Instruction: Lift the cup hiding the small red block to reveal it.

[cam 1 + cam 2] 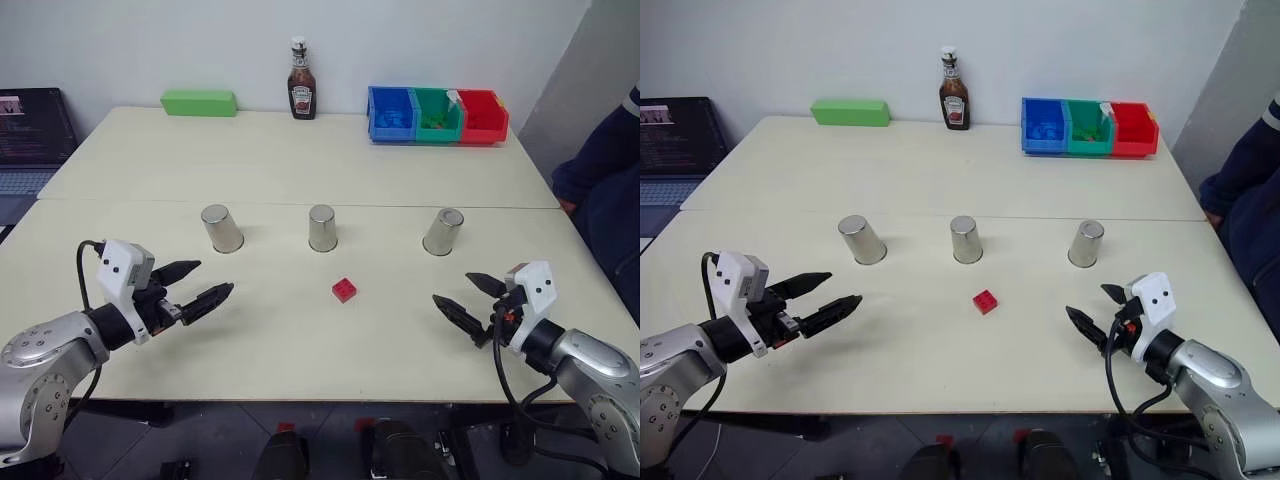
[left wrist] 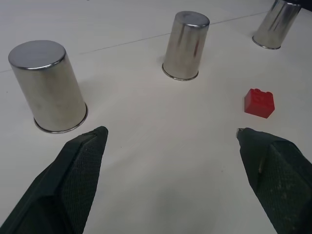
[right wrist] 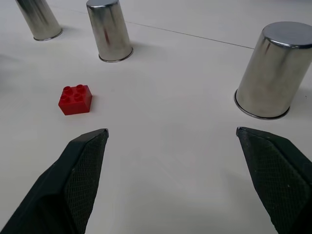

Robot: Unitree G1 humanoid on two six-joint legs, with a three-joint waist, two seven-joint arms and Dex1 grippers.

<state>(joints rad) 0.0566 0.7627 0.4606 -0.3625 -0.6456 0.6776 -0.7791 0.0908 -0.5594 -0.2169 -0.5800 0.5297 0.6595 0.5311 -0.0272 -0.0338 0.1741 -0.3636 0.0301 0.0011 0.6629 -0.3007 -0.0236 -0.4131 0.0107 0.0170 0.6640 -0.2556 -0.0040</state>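
Observation:
Three alike silver cups stand upside down in a row on the table: a left cup, a middle cup and a right cup. The small red block lies uncovered on the table, just in front of the middle cup and touching none of them. My left gripper hovers open in front of the left cup, nothing between its fingers. My right gripper hovers open in front of the right cup, also empty. The left wrist view has the block beyond one fingertip; the right wrist view has the block too.
At the table's far edge stand a green box, a ketchup bottle and a row of blue, green and red bins. A laptop sits off the table's left side. A person's arm is at the right edge.

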